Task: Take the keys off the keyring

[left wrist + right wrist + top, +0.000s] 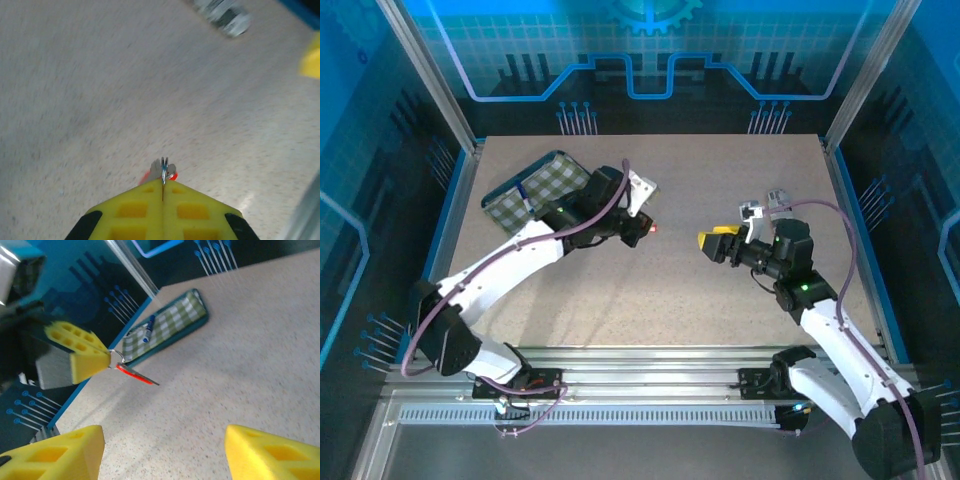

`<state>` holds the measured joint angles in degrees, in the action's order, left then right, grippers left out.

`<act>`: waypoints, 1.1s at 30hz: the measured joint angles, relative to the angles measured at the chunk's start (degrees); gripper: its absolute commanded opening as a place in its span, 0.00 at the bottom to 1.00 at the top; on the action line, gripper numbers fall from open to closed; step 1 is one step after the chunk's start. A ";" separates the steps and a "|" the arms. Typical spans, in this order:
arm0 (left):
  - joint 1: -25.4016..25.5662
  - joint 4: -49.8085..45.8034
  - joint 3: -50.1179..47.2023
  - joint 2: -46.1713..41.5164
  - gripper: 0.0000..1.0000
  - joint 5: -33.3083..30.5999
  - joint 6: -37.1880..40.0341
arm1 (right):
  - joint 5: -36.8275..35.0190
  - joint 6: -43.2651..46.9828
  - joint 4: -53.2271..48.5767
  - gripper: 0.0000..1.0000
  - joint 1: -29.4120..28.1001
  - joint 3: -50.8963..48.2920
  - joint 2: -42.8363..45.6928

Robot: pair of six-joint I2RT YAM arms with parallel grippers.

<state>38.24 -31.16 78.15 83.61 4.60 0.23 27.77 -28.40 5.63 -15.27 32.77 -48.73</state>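
Pressed together at the bottom of the left wrist view, the yellow fingers of the left gripper (163,183) pinch the keyring (164,170) by its thin metal ring, which stands edge-on just past the fingertips. Red plastic from the tag peeks out on either side of the ring, and a small grey key (156,168) lies just beside it on the left. From the right wrist, the keyring (134,373) juts from the left gripper (106,357), its red tag slanting down to the right and ending in a grey tip. The right gripper (164,436) faces it with its jaws spread wide, one yellow finger in each lower corner, apart from the tag. From above, the left gripper (640,231) sits near the middle of the table (650,300), the right gripper (708,244) a little to its right, with bare speckled surface between them. A checked pouch (545,185) lies toward the far-left corner with a blue pen (523,190) on it, and the left arm crosses its near end. A blurred grey object (223,15) lies on the table well beyond the left fingertips.
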 measured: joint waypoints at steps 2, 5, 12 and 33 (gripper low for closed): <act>1.27 -0.74 2.84 -1.25 0.05 1.60 1.42 | 0.72 1.70 0.00 0.63 -0.85 1.20 0.70; 3.17 -1.31 5.53 -3.10 0.07 3.93 3.13 | 3.26 4.02 -0.07 0.57 -0.92 4.61 0.39; 6.19 -1.62 8.41 -5.22 0.08 8.33 5.79 | 12.31 6.67 2.62 0.48 -0.96 11.93 -2.32; 9.75 3.17 8.57 -8.68 0.08 11.80 6.14 | 25.44 3.34 11.52 0.38 -3.72 14.60 -4.76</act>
<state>47.99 -27.99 86.72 74.94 16.40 6.37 53.21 -25.06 17.15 -18.98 47.37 -53.49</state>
